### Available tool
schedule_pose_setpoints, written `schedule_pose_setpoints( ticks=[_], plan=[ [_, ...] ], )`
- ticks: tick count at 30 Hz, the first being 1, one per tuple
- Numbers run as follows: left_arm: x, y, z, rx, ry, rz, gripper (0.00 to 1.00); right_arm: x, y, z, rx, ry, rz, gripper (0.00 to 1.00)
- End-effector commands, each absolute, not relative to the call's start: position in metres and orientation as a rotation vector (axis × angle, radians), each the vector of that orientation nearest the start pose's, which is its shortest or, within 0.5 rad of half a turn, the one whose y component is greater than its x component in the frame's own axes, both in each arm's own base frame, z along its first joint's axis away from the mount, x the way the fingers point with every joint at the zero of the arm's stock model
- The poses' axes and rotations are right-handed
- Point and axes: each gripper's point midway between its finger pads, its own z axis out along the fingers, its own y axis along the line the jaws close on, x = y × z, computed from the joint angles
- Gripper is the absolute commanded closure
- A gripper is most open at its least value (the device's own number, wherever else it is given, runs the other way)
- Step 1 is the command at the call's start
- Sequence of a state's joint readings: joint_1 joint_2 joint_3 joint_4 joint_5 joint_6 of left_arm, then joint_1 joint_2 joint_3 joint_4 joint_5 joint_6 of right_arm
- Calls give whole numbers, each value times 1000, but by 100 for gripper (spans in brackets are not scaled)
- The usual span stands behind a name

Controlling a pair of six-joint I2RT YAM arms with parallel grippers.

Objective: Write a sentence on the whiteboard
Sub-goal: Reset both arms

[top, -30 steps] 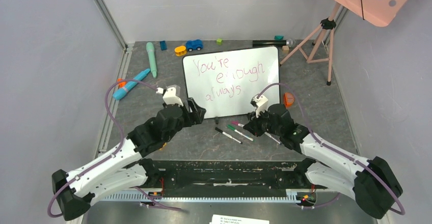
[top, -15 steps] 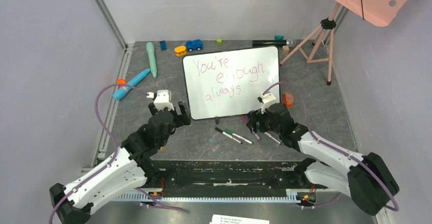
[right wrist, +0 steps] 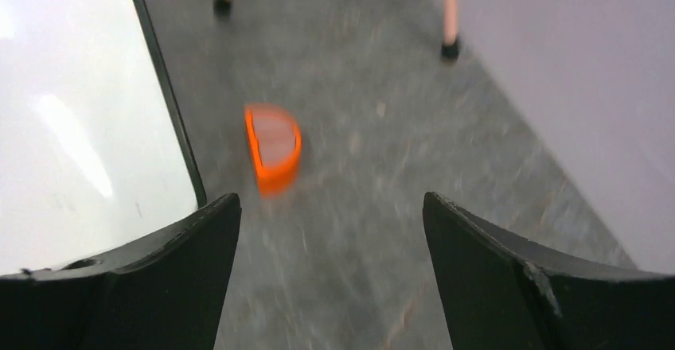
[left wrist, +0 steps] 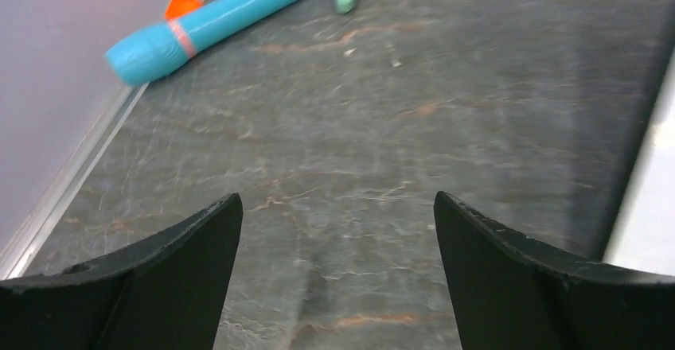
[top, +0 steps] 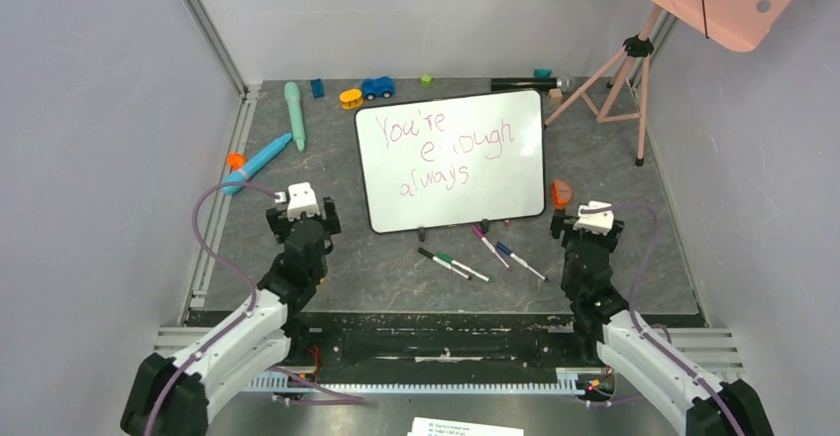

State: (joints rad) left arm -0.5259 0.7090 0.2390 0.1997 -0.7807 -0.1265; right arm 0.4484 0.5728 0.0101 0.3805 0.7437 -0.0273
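Note:
The whiteboard (top: pixel 451 159) stands propped in the middle of the table, black-framed, on small black feet. The sentence (top: pixel 446 144) reads "You're enough always" in thin pink-purple letters. My left gripper (top: pixel 302 216) is open, near the board's lower left corner and apart from it. The left wrist view shows bare table between the left gripper (left wrist: pixel 338 223) fingers and the whiteboard (left wrist: pixel 649 175) edge at right. My right gripper (top: pixel 586 226) is open and empty by the board's lower right corner. The right gripper (right wrist: pixel 330 215) faces the whiteboard (right wrist: pixel 79 103) side and an orange piece.
Several markers lie before the board, among them a purple one (top: pixel 488 245) and a blue one (top: pixel 520 261). An orange half-round piece (right wrist: pixel 273 147) sits right of the board. A blue toy pen (left wrist: pixel 215 20), small toys and a pink tripod (top: pixel 619 69) stand farther back.
Both arms have moved apart. The right gripper opened and left the purple marker lying in front of the board. The left gripper moved left, away from the board's corner.

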Motion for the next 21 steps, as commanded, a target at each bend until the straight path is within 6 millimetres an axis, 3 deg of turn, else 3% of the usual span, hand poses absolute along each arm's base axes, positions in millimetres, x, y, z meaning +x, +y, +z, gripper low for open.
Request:
schedule_pose_setpoints(
  ticks=[1,2,4,6,10,13,17,18,21],
  plan=[
    [299,2,143,-240,1601,235,6,234,-44,90,198,1521,-452,14],
    [302,3,131,-201,1616,239,7,232,-47,87,187,1536,-470,13],
    [311,10,126,-217,1593,261,7,229,-53,90,198,1515,-477,13],
    [325,-1,121,-135,1653,240,9,226,-62,104,251,1467,-491,14],
    [340,1,124,-146,1613,200,10,247,-53,108,213,1466,-387,17],
    [347,3,122,-141,1622,185,12,255,-57,105,232,1479,-346,22],
    [358,1,104,-102,1622,188,15,279,-35,103,66,1514,-290,23],
    [362,0,102,-91,1617,190,15,285,-31,84,31,1604,-283,22],
    [372,4,91,-106,1716,179,14,296,-27,87,5,1602,-278,19]
  ],
)
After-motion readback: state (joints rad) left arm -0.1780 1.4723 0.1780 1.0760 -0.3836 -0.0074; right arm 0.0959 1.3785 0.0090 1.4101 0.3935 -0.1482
